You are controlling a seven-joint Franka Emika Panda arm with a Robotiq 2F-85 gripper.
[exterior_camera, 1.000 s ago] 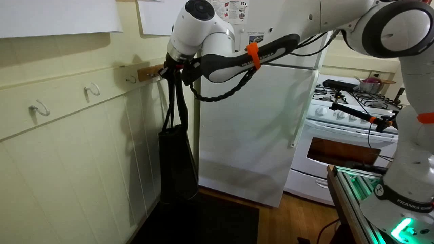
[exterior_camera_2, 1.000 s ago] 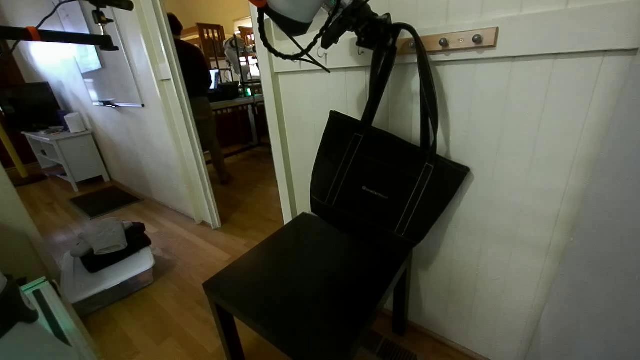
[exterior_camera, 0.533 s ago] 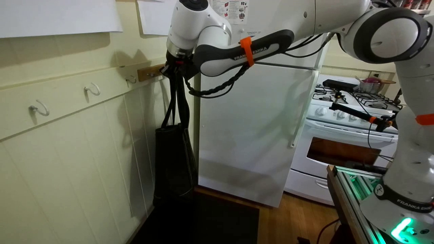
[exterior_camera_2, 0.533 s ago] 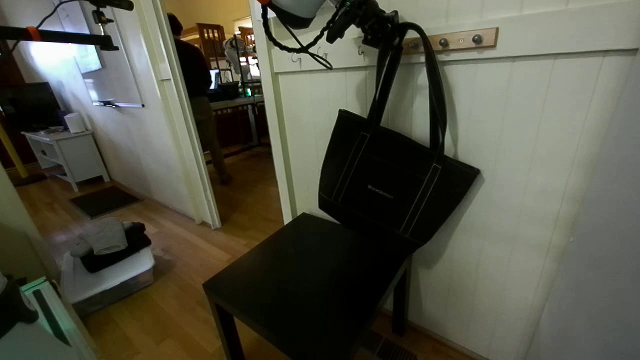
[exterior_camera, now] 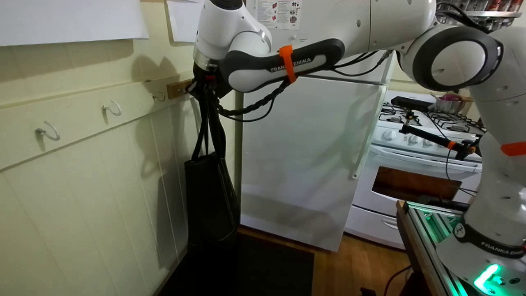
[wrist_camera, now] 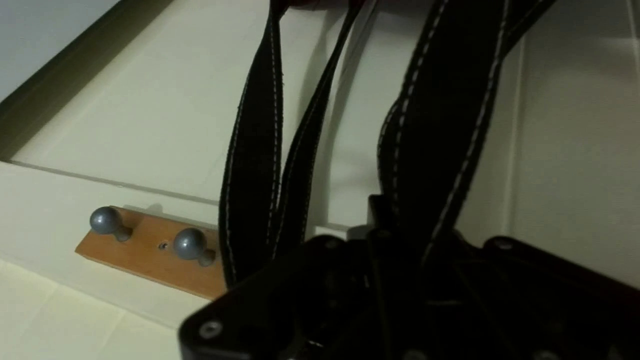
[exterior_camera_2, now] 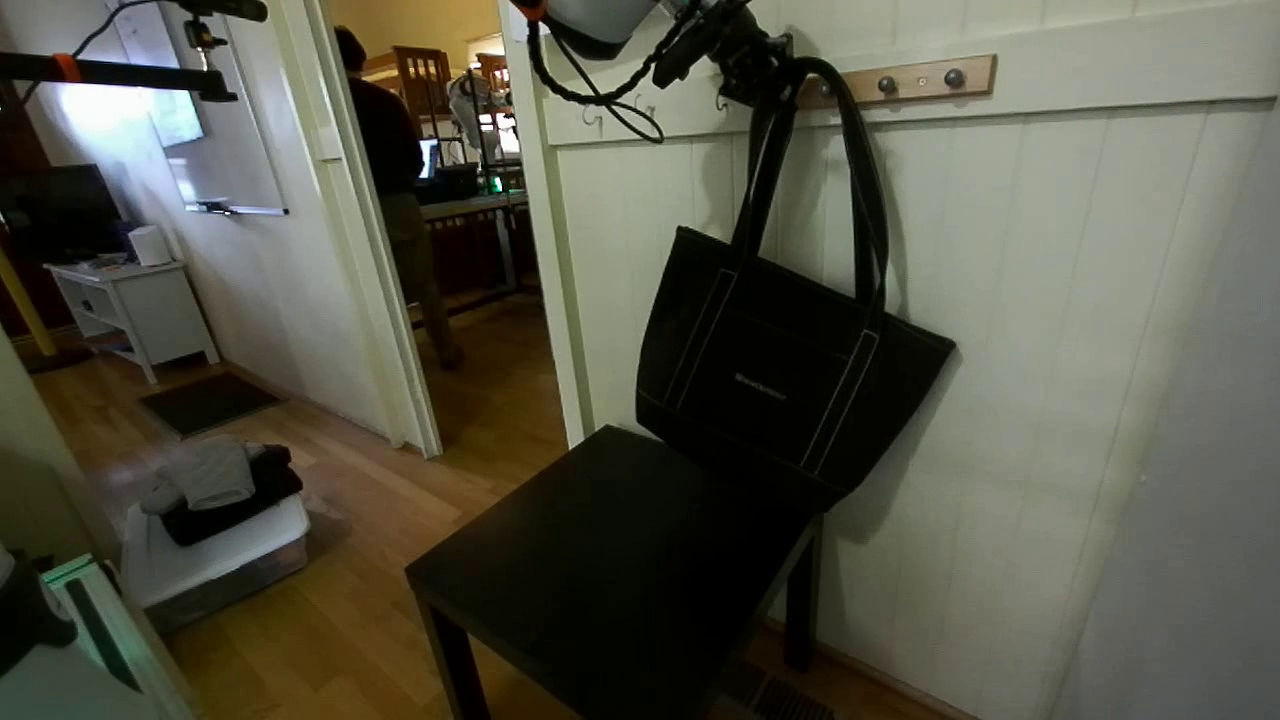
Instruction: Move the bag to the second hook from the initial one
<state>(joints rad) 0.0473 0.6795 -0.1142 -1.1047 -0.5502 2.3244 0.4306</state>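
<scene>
1. In an exterior view: probably midway, gripped but not visibly hooked, with the bag [exterior_camera_2: 790, 350] below the end effector [exterior_camera_2: 768, 80], along the wall-side edge of the worktop [exterior_camera_2: 590, 570].
2. In an exterior view: directly under the end effector, near the worktop's far wall-side corner.
3. In the wrist view: clamped on the handles [wrist_camera: 445, 110] beside the knobs [wrist_camera: 190, 243]; left to do, seemingly: hooking up, then releasing.

A white stove [exterior_camera: 411, 164] stands beside a white fridge [exterior_camera: 296, 160].
</scene>
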